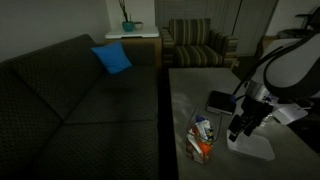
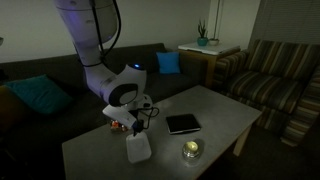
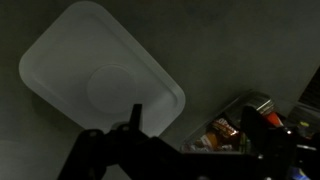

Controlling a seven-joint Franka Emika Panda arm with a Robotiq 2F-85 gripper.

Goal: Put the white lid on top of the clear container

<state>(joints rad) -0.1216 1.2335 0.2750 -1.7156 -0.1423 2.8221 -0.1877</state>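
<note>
White plastic on grey: the white lid (image 1: pixel 256 148) lies flat on the table (image 1: pixel 190 85), uncovered and apart from the clear container (image 1: pixel 203 140) it belongs on, which stands just to its left in this exterior view with orange, red and white items showing through its walls. The robot's gripper (image 1: pixel 239 127) hovers low above the lid's near-left part, jaws spread and empty, touching nothing that can be made out. In the wrist view the lid (image 3: pixel 100 75) fills the upper left and the container (image 3: pixel 228 130) sits at the lower right, close by but not under it. A black flat square (image 2: pixel 183 123) and a small shiny dish (image 2: pixel 191 150) rest farther right on the table in an exterior view, clear of the work.

The step in hand appears to be the approach for the pick; the lid is not yet grasped. The next move likely calls for coming down onto one edge of the thin sheet, which offers little to pinch while lying flat. It must then be lifted, carried the short way across and squared with the container's rim before release.
</note>
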